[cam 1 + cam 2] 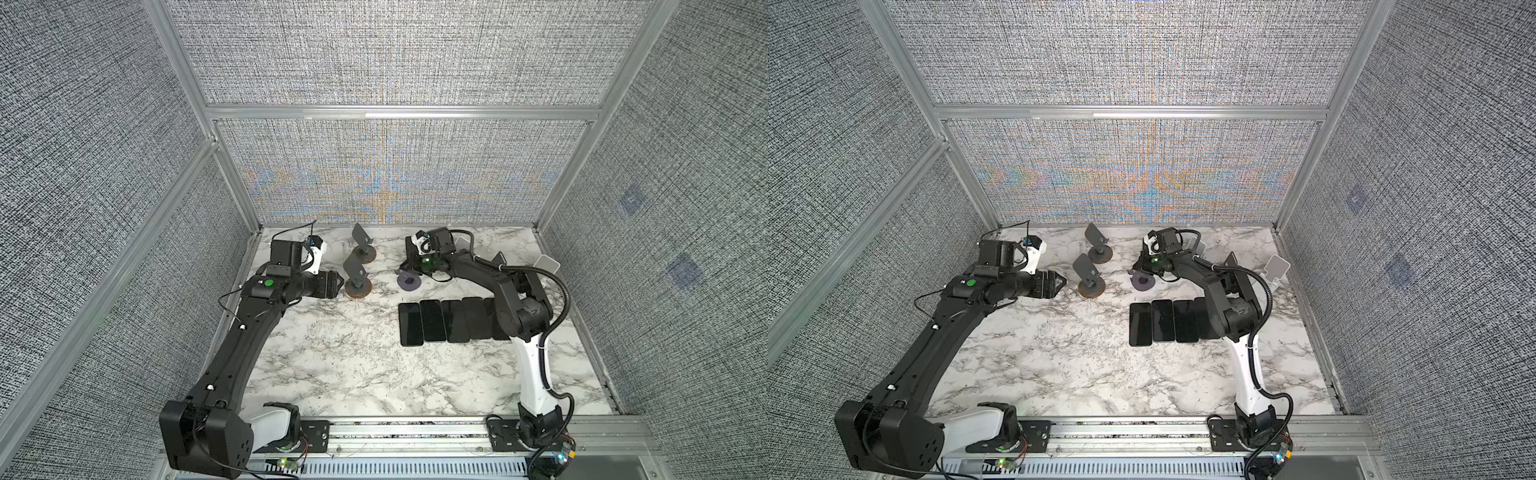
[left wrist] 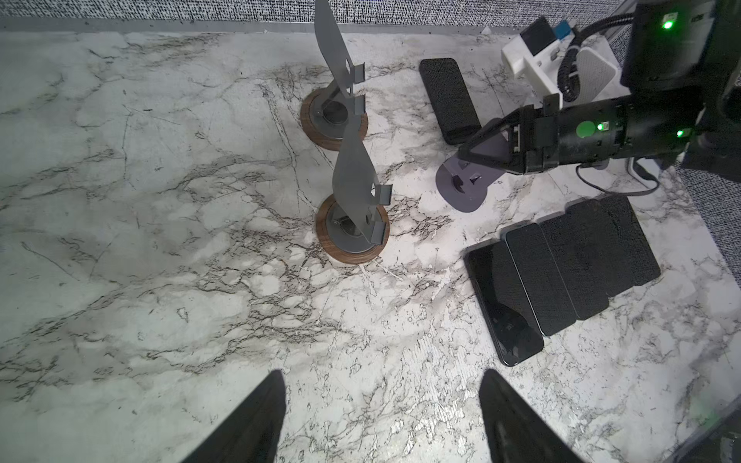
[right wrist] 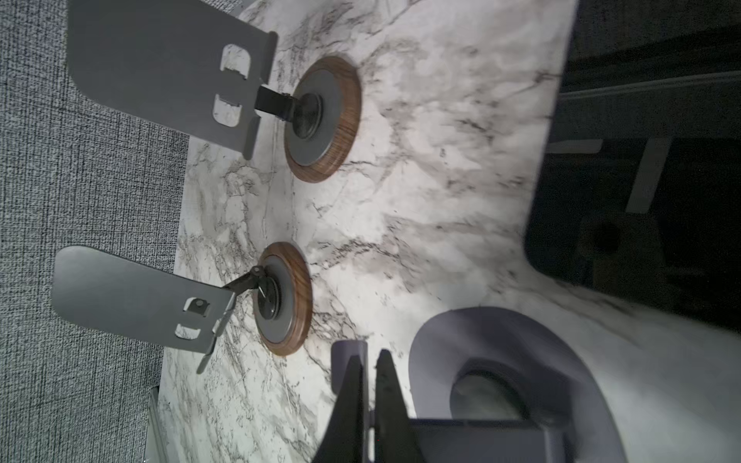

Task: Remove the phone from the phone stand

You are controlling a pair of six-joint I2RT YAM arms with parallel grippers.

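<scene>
**Top views.** My left gripper [image 1: 337, 285] hangs beside the nearer grey stand [image 1: 357, 279], toward the left edge of the tabletop [image 1: 353, 374]. My right gripper [image 1: 1136, 270] sits at the purple stand [image 1: 1143, 283], near the back edge. A row of phones [image 1: 432, 322] lies flat toward the right edge.

**Left wrist.** My left fingers [image 2: 260, 421] are spread and hold nothing; I judge this arm is on standby. The nearer grey stand and the far grey stand [image 2: 335, 116] are both bare. One phone [image 2: 449, 100] lies flat between the purple stand and the back edge. I judge it to be the task's phone, already off.

**Right wrist.** My right fingers [image 3: 349, 405] are pressed together over the purple stand's lip. I cannot tell whether they nip it. Its cradle is empty.
</scene>
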